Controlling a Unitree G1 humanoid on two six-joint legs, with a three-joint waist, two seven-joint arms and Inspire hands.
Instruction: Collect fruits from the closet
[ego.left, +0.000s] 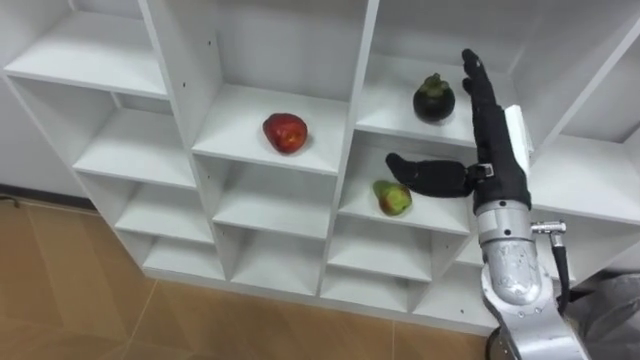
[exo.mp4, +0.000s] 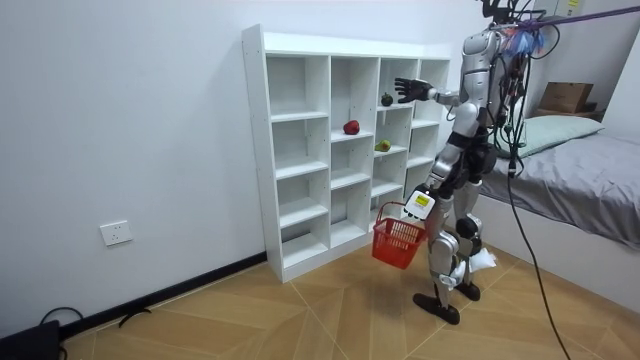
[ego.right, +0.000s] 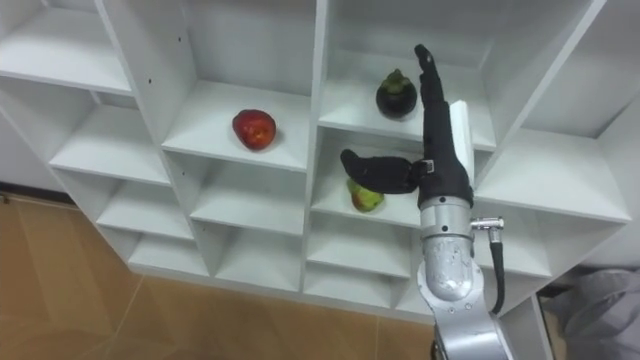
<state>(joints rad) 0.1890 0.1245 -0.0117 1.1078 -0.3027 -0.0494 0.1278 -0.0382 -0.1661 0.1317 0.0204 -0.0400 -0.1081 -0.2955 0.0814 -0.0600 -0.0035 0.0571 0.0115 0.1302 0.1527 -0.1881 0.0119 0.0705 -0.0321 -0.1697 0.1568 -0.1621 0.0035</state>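
Reaching into the closet (ego.left: 360, 60), the right hand (ego.left: 492, 150), fingers straight and thumb spread, hovers just beside the mangosteen (ego.left: 434, 99) at upper right. Apple (ego.left: 285, 132) and mango (ego.left: 393, 197) sit mid-frame; nothing looks collected yet. The left hand (exo.mp4: 420, 205) carries the red basket (exo.mp4: 398, 240), grip unreadable.

No text, number or sign can be read. The closet (exo.mp4: 300, 150) shelves look plain. The wall socket (exo.mp4: 116, 233) and the brown box (exo.mp4: 565, 97) beyond the far edge of the bed (exo.mp4: 590, 190) may carry print, but both are too small to tell.
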